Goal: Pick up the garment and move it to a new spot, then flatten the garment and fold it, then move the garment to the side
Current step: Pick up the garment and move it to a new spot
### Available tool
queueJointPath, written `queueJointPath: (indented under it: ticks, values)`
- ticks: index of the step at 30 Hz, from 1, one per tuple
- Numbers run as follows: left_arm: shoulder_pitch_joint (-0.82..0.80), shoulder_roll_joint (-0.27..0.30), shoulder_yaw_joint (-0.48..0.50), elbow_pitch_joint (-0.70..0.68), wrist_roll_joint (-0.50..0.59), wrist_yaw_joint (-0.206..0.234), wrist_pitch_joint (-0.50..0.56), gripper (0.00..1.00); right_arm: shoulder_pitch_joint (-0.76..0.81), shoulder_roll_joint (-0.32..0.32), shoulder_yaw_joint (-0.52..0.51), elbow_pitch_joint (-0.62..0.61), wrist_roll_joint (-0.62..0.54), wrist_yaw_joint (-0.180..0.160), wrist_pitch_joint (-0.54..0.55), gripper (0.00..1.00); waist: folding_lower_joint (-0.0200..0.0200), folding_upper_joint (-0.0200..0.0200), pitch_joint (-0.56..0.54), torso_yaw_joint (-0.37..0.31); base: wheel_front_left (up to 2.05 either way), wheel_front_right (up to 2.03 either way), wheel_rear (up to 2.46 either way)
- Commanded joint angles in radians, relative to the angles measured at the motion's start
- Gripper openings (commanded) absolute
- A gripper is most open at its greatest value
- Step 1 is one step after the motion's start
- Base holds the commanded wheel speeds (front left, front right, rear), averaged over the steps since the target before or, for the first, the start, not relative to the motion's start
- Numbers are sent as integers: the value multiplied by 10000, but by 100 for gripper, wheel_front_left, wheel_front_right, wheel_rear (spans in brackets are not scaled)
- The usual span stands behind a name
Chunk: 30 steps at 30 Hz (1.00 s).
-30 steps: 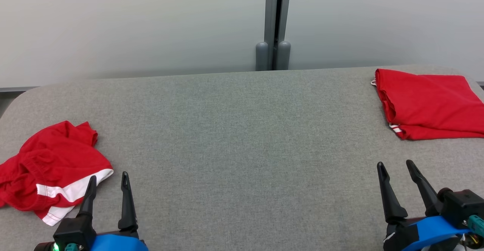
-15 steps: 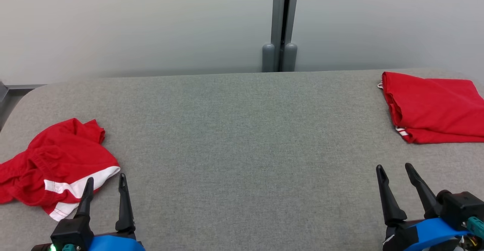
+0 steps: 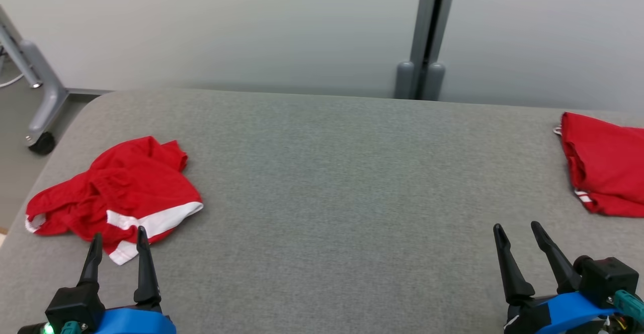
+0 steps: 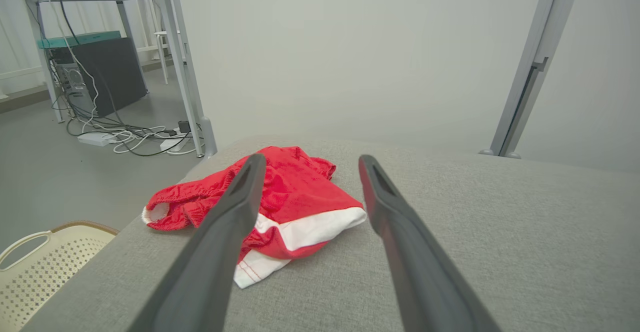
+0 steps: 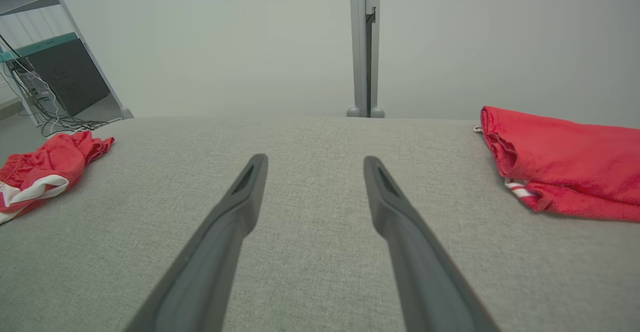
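- At the left end of the grey table (image 3: 322,163), the crumpled garment (image 3: 113,193) lay in a loose red heap with a white band showing. It rested on the cloth surface and was not lifted.
- On the robot's side of that heap, the left gripper (image 3: 118,233) hovered with its two fingers spread apart and nothing between them. In the left wrist view the heap sat straight ahead of the fingertips, close but seemingly not touched.
- The right gripper (image 3: 516,226) hung over bare cloth near the table's front right, well apart from the heap. Its fingers were likewise parted and empty.
- At the far right a folded garment (image 3: 606,173), also red, lay in a neat stack. Whether it belonged to this task could not be told.
- Beside the table's left edge, a pale basket (image 4: 30,267) stood on the floor.
- Judged from this layout, no step on the heap was done. Picking up, moving, flattening, folding and setting aside were all left to do, and the reach seemed about to begin.
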State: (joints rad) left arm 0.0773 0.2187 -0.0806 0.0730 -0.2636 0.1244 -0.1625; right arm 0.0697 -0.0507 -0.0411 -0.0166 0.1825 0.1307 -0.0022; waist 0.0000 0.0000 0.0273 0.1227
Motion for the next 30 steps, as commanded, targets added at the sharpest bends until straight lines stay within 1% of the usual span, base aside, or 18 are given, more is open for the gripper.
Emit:
queueJointPath:
  ticks: [1, 8, 18, 24, 30]
  values:
    - [-86, 72, 6, -63, 5, 70, 32, 100, 57, -1, -23, 31, 75, 2, -56, 100, 0, 0, 106, 205, 0, 0, 0]
    - [-205, 193, 31, -423, 55, 190, 240, 100, -23, 0, 0, 113, 3, 2, -82, 100, 0, 0, 233, 1108, 0, 0, 0]
    - [19, 398, 291, -663, -123, 354, 248, 100, -164, -2, 112, 217, -39, 2, -51, 100, 0, 0, 279, 2391, 0, 0, 0]
    - [123, 494, 394, -763, -174, 415, 265, 100, -207, -1, 181, 242, -57, 2, 2, 100, 0, 0, 305, 2756, 0, 0, 0]
    - [141, 487, 447, -764, -254, 491, 199, 100, -255, -1, 271, 211, -112, 2, 40, 100, 0, 0, 404, 2748, 0, 0, 0]
